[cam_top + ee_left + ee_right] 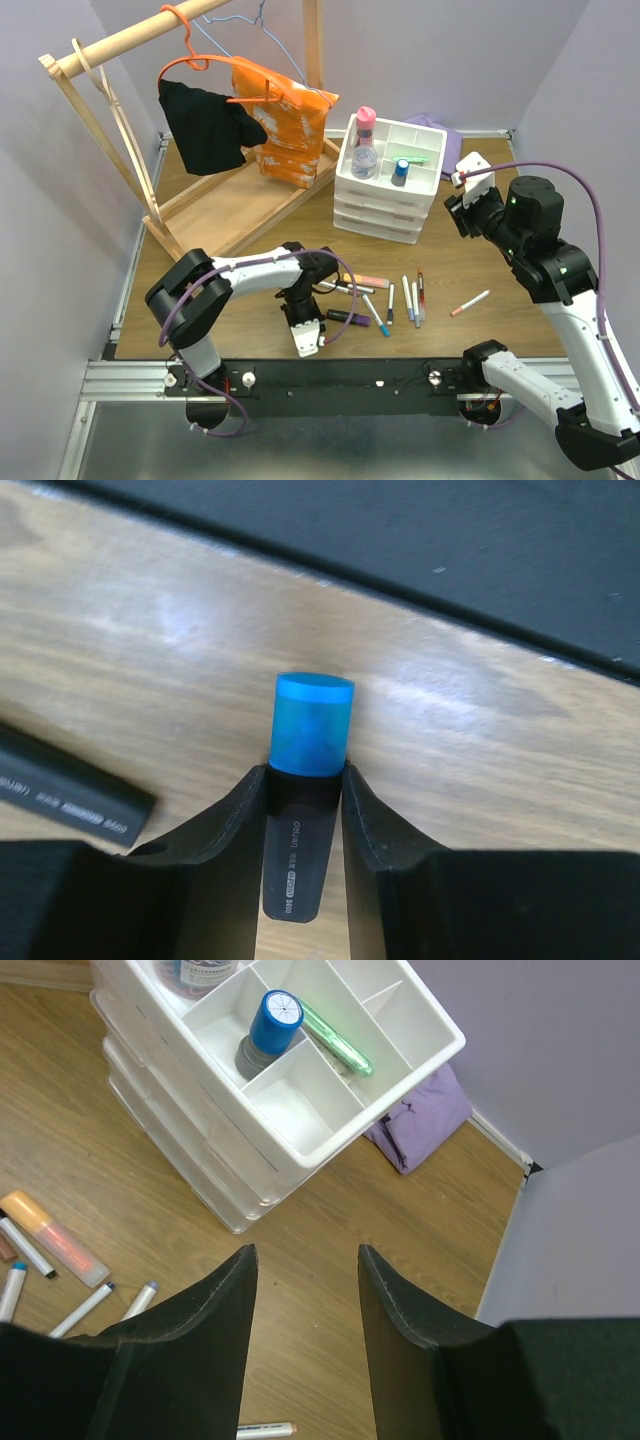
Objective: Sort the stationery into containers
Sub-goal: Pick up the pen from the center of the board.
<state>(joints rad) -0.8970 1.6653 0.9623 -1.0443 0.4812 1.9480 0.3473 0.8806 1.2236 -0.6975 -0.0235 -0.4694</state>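
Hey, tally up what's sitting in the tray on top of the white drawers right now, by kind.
Bottles: 2, the pink-capped bottle and the blue-capped bottle
Markers: 1, the green marker
Total: 3

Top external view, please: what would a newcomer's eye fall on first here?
The orange bag hanging on the wooden rack at far left stands out most. Next comes the white drawer organiser at far centre, with pens scattered on the table before it. Near the front edge, the left tool is shut on a blue-capped highlighter.
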